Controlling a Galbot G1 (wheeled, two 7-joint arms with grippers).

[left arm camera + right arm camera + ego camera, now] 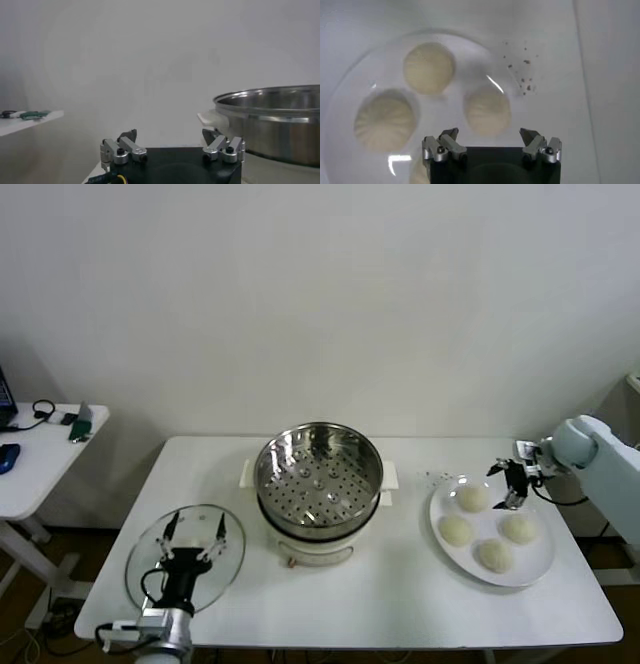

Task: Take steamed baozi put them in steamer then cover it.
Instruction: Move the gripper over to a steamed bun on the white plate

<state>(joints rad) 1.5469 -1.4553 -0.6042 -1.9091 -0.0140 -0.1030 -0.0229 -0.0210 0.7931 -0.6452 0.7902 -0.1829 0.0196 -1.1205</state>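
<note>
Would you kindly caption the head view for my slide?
Right gripper open above four baozi on the plate; steamer empty, cover lying aside.

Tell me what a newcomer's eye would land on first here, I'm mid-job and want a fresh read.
First, the shiny steamer at the table's centre, its perforated basket empty. Next, four steamed baozi on the white plate to the robot's right, with the open right claw hovering at the farthest bun. Last, the glass cover lying flat at the near left corner, the open left claw poised over it.
</note>
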